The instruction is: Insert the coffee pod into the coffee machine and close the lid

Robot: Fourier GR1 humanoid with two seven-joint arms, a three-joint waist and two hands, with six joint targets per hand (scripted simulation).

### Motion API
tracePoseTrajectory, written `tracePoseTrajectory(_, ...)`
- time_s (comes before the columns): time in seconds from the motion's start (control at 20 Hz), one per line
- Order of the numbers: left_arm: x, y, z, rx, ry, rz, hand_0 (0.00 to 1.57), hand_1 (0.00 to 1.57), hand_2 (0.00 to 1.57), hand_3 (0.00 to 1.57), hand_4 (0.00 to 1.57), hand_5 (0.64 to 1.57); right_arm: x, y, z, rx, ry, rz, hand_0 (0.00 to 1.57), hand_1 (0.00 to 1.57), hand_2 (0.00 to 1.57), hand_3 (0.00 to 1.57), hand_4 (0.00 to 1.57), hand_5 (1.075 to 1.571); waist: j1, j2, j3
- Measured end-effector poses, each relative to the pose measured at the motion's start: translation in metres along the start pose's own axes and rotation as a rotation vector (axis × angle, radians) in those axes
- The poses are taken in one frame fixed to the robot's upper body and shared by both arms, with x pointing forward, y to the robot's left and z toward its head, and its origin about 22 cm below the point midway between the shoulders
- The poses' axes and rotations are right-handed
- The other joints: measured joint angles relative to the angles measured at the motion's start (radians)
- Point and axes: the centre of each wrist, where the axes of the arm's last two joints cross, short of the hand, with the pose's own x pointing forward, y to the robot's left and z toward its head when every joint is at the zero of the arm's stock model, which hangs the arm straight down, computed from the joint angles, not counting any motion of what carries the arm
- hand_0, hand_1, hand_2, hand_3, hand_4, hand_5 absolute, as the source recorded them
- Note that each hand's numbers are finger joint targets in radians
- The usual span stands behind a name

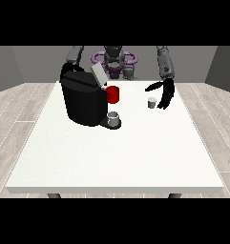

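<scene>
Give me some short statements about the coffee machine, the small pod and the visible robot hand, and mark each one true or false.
1. The coffee machine has its lid raised. True.
2. The pod stands on the table, right of the machine in the view. True.
3. The robot hand at the view's right holds the pod. False: its fingers are open, beside the pod.
4. A cup lies on its side at the table's near edge. False: it stands upright at the machine's base.
</scene>
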Motion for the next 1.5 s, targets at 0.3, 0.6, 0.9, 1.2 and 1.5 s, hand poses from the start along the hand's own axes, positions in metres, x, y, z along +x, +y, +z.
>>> tracePoseTrajectory(0.3,-0.006,-0.001,-0.003,-0.011,0.033,-0.116,0.57,0.57,0.70,0.41,0.00,1.571,0.001,0.002,-0.003,0.012,0.008,-0.008,0.00,0.00,0.00,0.00,0.52,1.571,-0.011,0.007,0.0001)
tracePoseTrajectory(0.6,-0.009,0.001,-0.005,-0.004,0.018,-0.229,0.70,0.70,0.83,0.59,0.00,1.571,-0.002,0.001,-0.001,0.010,0.017,0.000,0.00,0.00,0.00,0.00,0.51,1.571,-0.016,0.003,0.0001)
tracePoseTrajectory(0.9,-0.005,-0.010,-0.012,0.061,-0.026,-0.272,0.82,0.82,0.97,0.74,0.39,1.571,-0.001,0.004,-0.005,0.006,0.000,-0.028,0.00,0.00,0.00,0.00,0.51,1.571,-0.018,0.016,0.0000)
tracePoseTrajectory(1.2,-0.008,-0.006,-0.014,0.105,-0.054,-0.353,0.90,0.90,1.01,0.78,0.31,1.571,-0.004,0.004,-0.001,0.012,-0.014,-0.042,0.00,0.00,0.00,0.00,0.41,1.571,-0.032,0.030,0.0011)
tracePoseTrajectory(1.5,-0.006,-0.004,-0.018,0.104,-0.082,-0.423,1.27,1.27,1.40,1.36,0.51,1.571,0.004,0.001,-0.007,0.008,-0.018,-0.050,0.00,0.00,0.00,0.00,0.44,1.571,-0.035,0.036,0.0038)
